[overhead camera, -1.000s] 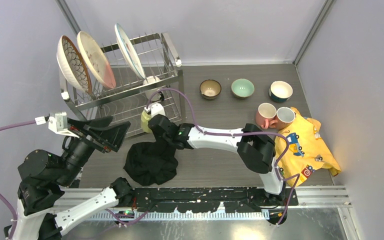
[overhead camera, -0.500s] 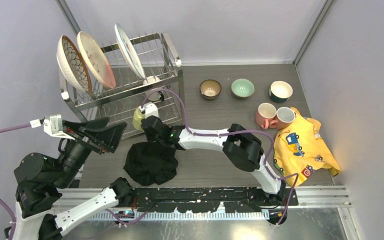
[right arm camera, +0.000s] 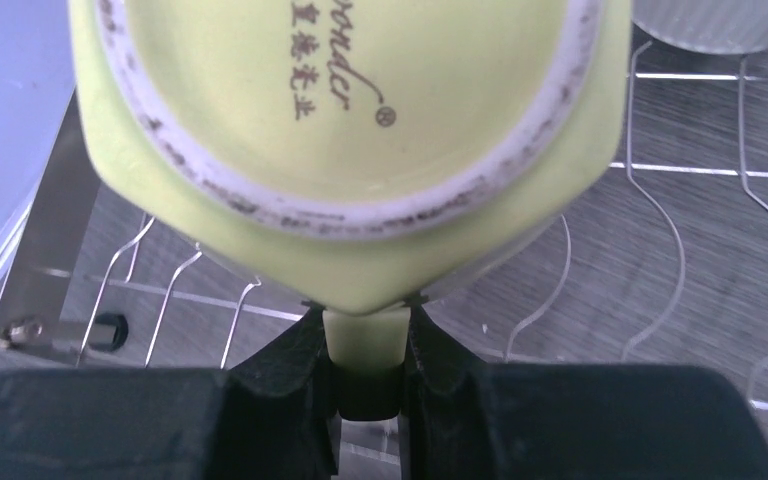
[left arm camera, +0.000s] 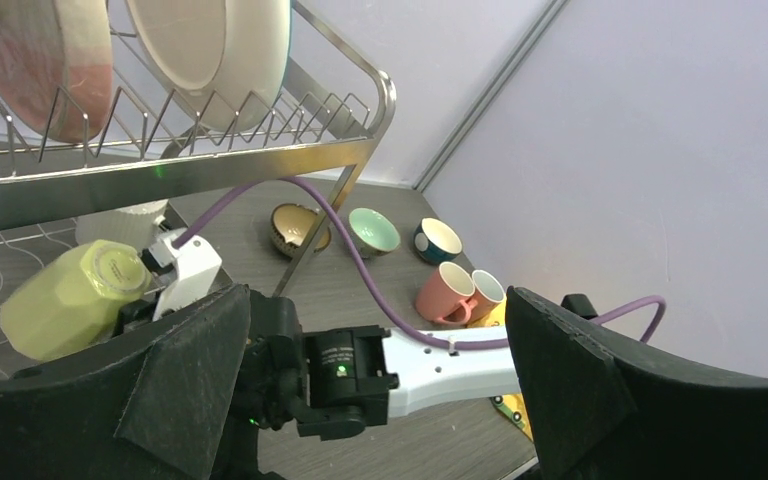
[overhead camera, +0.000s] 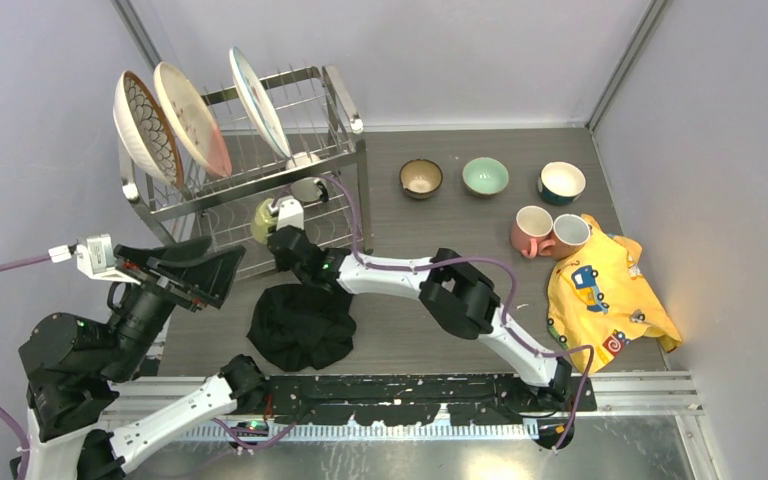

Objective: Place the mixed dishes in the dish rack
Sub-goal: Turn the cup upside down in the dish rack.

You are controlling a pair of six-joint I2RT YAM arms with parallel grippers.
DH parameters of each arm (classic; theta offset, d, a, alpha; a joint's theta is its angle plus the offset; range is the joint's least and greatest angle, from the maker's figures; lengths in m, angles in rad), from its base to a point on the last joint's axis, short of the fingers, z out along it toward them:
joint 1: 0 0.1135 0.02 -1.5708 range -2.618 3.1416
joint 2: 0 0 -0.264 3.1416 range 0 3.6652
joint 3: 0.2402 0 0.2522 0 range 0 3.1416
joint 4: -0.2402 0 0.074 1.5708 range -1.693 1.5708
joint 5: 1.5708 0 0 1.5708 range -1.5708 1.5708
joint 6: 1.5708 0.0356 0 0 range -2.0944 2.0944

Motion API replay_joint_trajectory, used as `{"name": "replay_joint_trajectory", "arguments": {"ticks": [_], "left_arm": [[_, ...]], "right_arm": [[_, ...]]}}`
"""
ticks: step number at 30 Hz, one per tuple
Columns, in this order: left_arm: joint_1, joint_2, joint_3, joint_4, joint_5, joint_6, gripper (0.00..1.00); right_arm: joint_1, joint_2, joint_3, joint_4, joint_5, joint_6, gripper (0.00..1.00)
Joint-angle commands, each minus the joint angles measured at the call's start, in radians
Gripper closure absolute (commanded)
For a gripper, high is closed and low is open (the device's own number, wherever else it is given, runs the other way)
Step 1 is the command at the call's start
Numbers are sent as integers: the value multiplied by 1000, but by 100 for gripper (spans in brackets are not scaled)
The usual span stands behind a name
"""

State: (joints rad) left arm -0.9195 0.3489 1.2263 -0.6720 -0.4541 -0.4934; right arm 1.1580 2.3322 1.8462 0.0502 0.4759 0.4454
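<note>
Leftward goes the yellow mug [right arm camera: 360,150] into the lower tier of the dish rack [left arm camera: 210,170] — right gripper [right arm camera: 372,375] clamped on its handle, left gripper [overhead camera: 200,262] spread apart.

Plates: three – left plate [overhead camera: 145,125], middle plate [overhead camera: 192,118], right plate [overhead camera: 258,100]
Bowls: three – brown bowl [overhead camera: 421,178], mint-green bowl [overhead camera: 485,176], blue bowl [overhead camera: 561,183]
Mugs: four – yellow mug [overhead camera: 265,218], white ribbed mug [overhead camera: 307,188], pink mug [overhead camera: 532,232], second pinkish mug [overhead camera: 568,235]
Cloths: two – black cloth [overhead camera: 300,325], yellow cloth [overhead camera: 610,295]
Dish rack [overhead camera: 250,182]: one

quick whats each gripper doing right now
Left gripper: open, holding nothing.
Right gripper: shut on the yellow mug.
</note>
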Motion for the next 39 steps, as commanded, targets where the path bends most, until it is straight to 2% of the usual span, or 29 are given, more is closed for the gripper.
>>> {"name": "replay_joint_trajectory", "arguments": {"ticks": [1, 9, 14, 18, 21, 25, 27, 29, 34, 39], "left_arm": [[5, -23, 0, 4, -37, -2, 0], [5, -53, -17, 17, -58, 3, 0], [5, -57, -22, 23, -61, 5, 0], [5, -57, -16, 18, -61, 4, 0], [5, -59, -16, 17, -63, 3, 0], [5, -55, -15, 20, -61, 4, 0], [5, -53, -17, 25, -60, 3, 0], [5, -53, -18, 26, -57, 2, 0], [5, -53, -16, 20, -57, 1, 0], [5, -53, -14, 21, -54, -3, 0]], "right_arm": [[-15, 36, 183, 69, 54, -8, 99], [-36, 129, 291, -22, 88, -93, 98], [-41, 172, 362, -90, 113, -111, 82], [-46, 184, 375, -93, 120, -115, 76], [-49, 184, 375, -95, 121, -116, 67], [-50, 182, 369, -96, 121, -125, 64], [-49, 176, 361, -93, 121, -131, 65], [-51, 171, 353, -80, 120, -142, 75], [-53, 177, 348, -54, 115, -179, 87], [-55, 190, 353, 11, 152, -205, 90]]}}
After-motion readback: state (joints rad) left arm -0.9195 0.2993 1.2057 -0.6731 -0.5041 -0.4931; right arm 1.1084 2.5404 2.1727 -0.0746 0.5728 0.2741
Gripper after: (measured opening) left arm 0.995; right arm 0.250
